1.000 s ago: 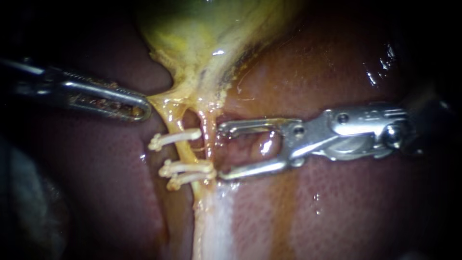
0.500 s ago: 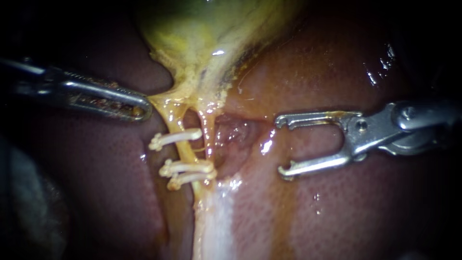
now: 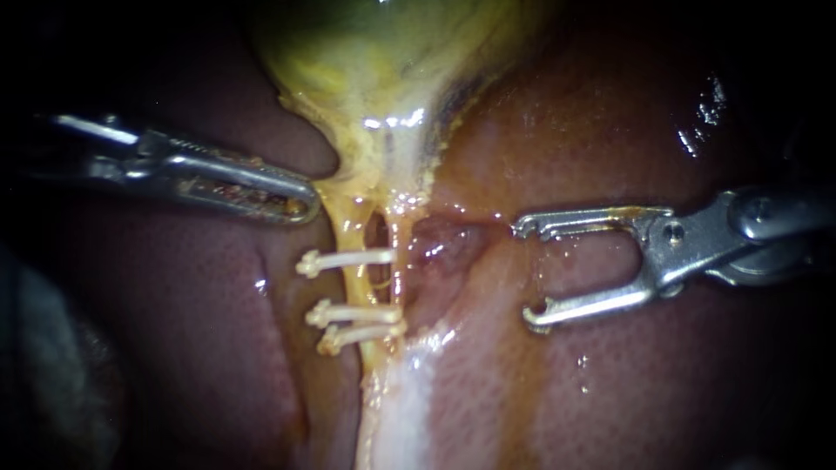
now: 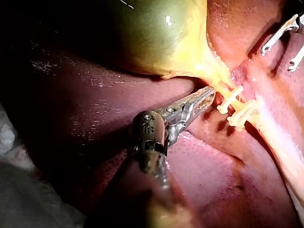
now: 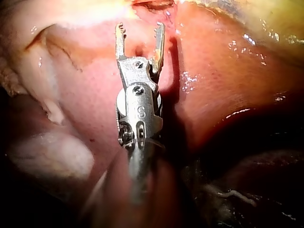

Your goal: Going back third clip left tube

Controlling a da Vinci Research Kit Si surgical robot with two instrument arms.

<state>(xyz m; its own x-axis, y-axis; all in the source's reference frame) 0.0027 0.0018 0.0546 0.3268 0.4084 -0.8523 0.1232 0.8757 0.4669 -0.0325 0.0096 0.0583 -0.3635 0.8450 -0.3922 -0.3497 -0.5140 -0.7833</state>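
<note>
While left instrument (image 3: 300, 207) seemingly grips the gallbladder (image 3: 392, 70), right instrument (image 3: 524, 274) hangs open-jawed.

The left instrument (image 3: 305, 207) reaches in from the left, jaws clamped on the gallbladder (image 3: 383, 78); the right instrument (image 3: 525, 274) holds its jaws wide apart.

Your left tube (image 3: 354, 283) is a thin, glistening yellow strand that runs down from the neck of the gallbladder (image 3: 383, 70). You have three white clips shut across it, each lying roughly level with its knobbed end sticking out to the left. The top clip (image 3: 344, 258) sits alone, while the middle clip (image 3: 353, 312) and the lowest clip (image 3: 359, 335) lie further down, almost touching, with bare tube between the top one and that pair.
</note>
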